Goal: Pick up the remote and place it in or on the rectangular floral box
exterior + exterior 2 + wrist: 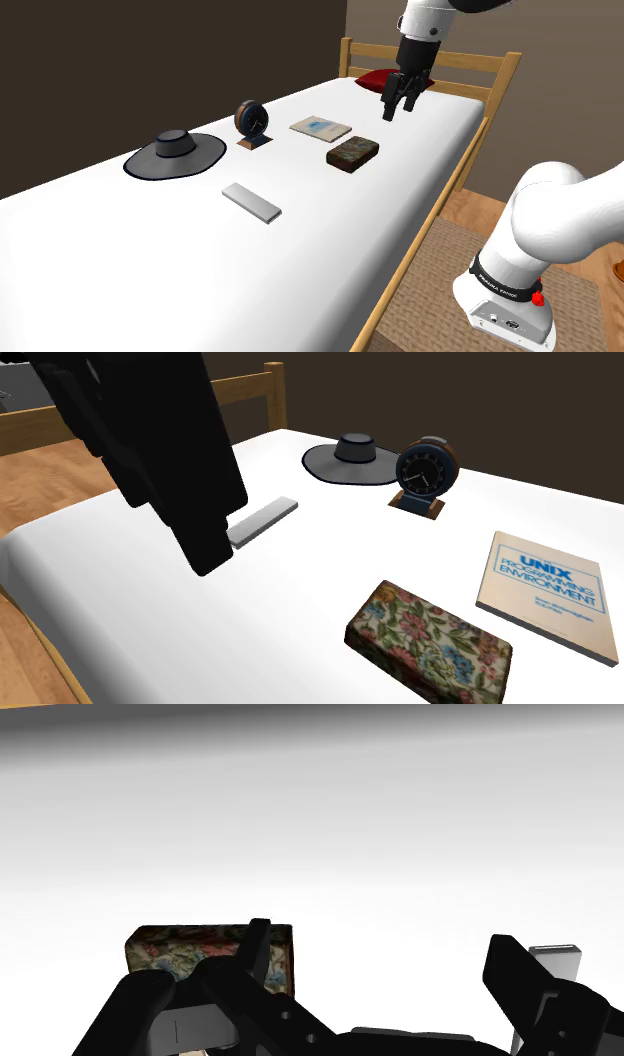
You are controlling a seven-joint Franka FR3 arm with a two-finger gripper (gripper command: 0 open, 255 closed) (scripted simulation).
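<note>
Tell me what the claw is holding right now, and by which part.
Nothing is held. The claw hangs open in the air over the bed; the remote lies flat on the bed, apart from it.

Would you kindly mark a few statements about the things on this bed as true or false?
1. The flat grey rectangular remote lies on the white bed, untouched. True.
2. The rectangular floral box rests on top of the pale book. False: they lie apart on the bed.
3. The black fingers stand open, holding nothing. True.
4. The dark wide-brimmed hat lies on the floor. False: it lies on the bed.
</note>
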